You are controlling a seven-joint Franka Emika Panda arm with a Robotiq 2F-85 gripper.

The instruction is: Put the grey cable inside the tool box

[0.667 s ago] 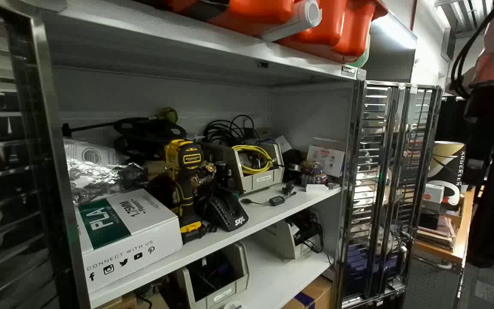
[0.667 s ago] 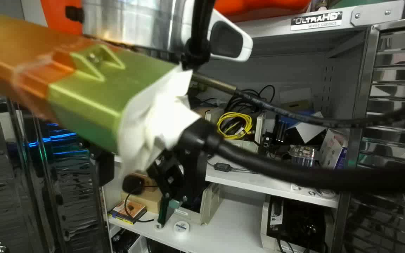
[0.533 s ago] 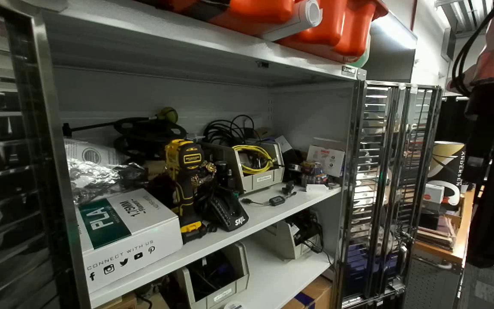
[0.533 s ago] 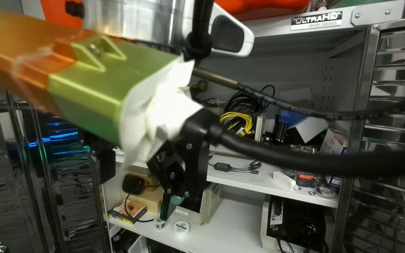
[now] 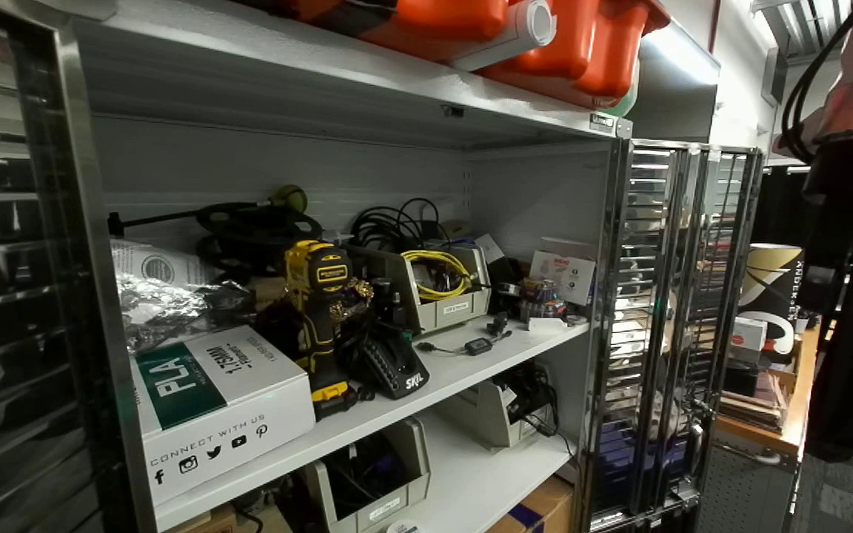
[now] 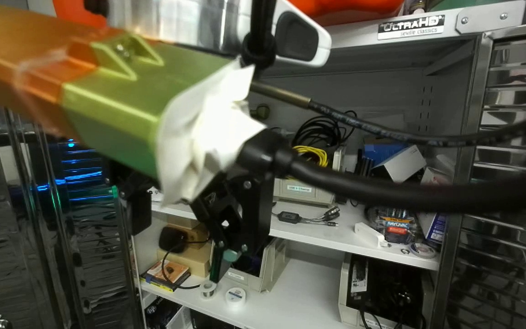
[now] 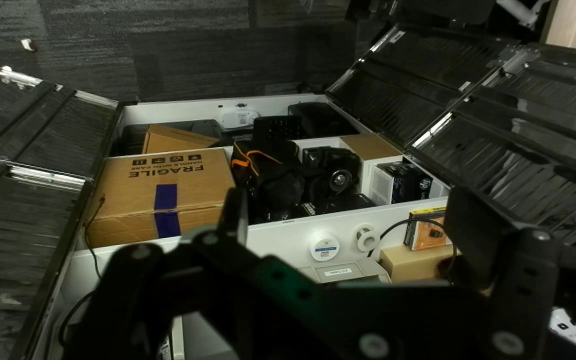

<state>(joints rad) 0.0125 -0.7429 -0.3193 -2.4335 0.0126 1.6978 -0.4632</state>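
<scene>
In an exterior view: an adapter cable (image 5: 478, 346) lies on the shelf-like counter (image 5: 463, 366), just inside the near edge, right of the SKIL charger (image 5: 393, 363). We take it as the task's cable, tentatively, since it reads almost black rather than grey. We find no yellow boxy tool box in any view.

In an exterior view: the inline block (image 6: 289, 217) sits left of the Rayovac battery pack (image 6: 396, 226); thin leads run right to plugs (image 6: 332, 213). Handling, judged: very light, leads limp, block stiff and smooth, so it may skid. We would take hold across the block's middle; a pinch on a lead would leave the block swinging, and the plugs could snag.

Wrist view: gripper (image 7: 348, 210) wide, jaws well apart, nothing held; a white wire spool (image 7: 367, 239) shows between them, far beyond. We cannot pick out the adapter cable here. Thin as it is, we judge the gripper must reach almost to the counter.
</scene>
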